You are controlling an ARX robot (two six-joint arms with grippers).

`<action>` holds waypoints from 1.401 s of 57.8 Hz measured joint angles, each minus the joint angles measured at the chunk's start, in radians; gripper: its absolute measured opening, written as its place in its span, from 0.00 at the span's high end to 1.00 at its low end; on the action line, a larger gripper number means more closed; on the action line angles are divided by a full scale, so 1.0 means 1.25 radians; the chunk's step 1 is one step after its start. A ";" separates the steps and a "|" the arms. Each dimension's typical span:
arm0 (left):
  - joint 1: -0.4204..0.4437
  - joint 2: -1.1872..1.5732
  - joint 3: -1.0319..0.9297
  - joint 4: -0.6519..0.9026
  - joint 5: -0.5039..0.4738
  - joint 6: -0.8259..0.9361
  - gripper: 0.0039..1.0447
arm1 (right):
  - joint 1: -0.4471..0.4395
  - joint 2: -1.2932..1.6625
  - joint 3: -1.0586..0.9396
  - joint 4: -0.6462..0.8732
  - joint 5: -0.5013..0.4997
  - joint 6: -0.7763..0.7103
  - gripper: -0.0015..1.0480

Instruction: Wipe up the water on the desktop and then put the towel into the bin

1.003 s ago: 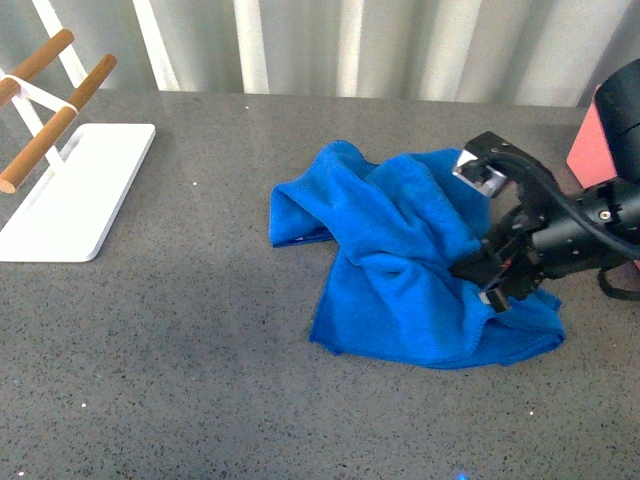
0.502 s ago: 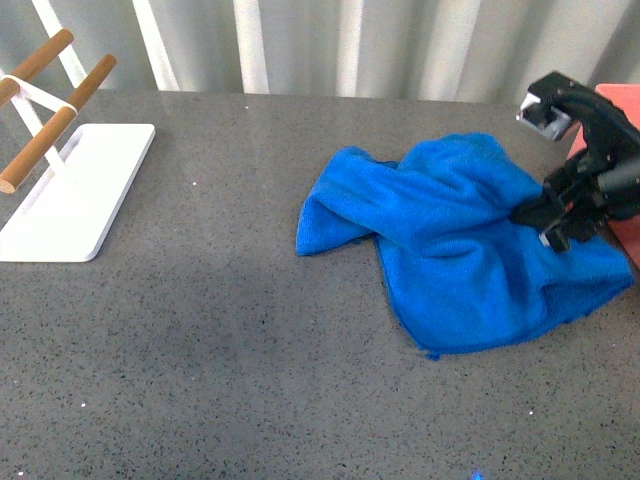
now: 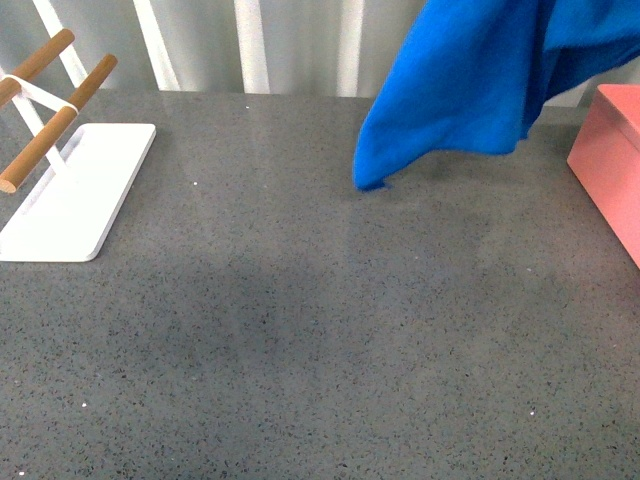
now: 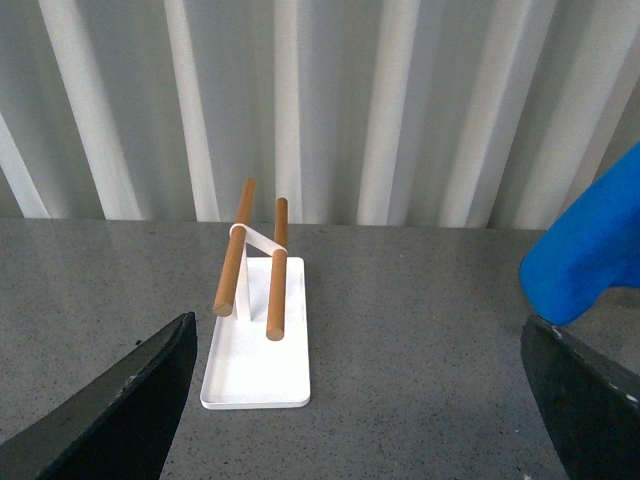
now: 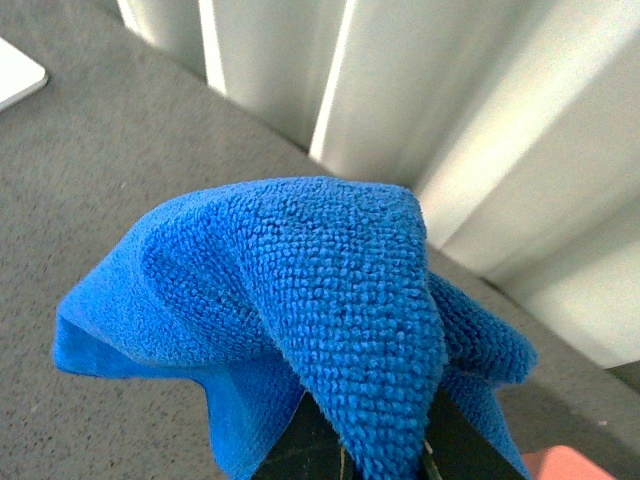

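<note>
towel (image 3: 470,80): hanging in the air at upper right of front view; low corner close over the desktop (image 3: 300,330), can't tell if it touches
right gripper (image 5: 378,452): out of front view; wrist view shows its dark fingers (image 5: 300,455) pinched on a fold of the towel
left gripper (image 4: 357,335): fingers (image 4: 130,410) spread wide, nothing between them, above the desktop
bin (image 3: 612,160): right edge, on the desktop, near the towel but apart from it
white tray (image 3: 90,215): far left, wooden bars (image 3: 60,130) over it
</note>
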 joint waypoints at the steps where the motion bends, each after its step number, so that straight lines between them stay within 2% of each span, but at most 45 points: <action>1: 0.000 0.000 0.000 0.000 0.000 0.000 0.06 | -0.004 -0.005 0.003 -0.002 -0.002 0.002 0.97; 19: 0.000 0.000 0.000 0.000 0.000 0.000 0.06 | -0.165 -0.107 0.062 -0.050 -0.049 0.032 0.97; 33: 0.000 0.000 0.000 0.000 0.000 0.000 0.06 | -0.338 -0.157 0.039 -0.081 -0.119 0.035 0.97; 61: 0.000 0.000 0.000 0.000 0.000 0.000 0.06 | -0.463 -0.161 -0.057 -0.104 -0.146 0.023 0.97; 81: 0.000 0.000 0.000 0.000 0.000 0.000 0.06 | -0.588 -0.194 -0.082 -0.051 -0.197 0.095 0.97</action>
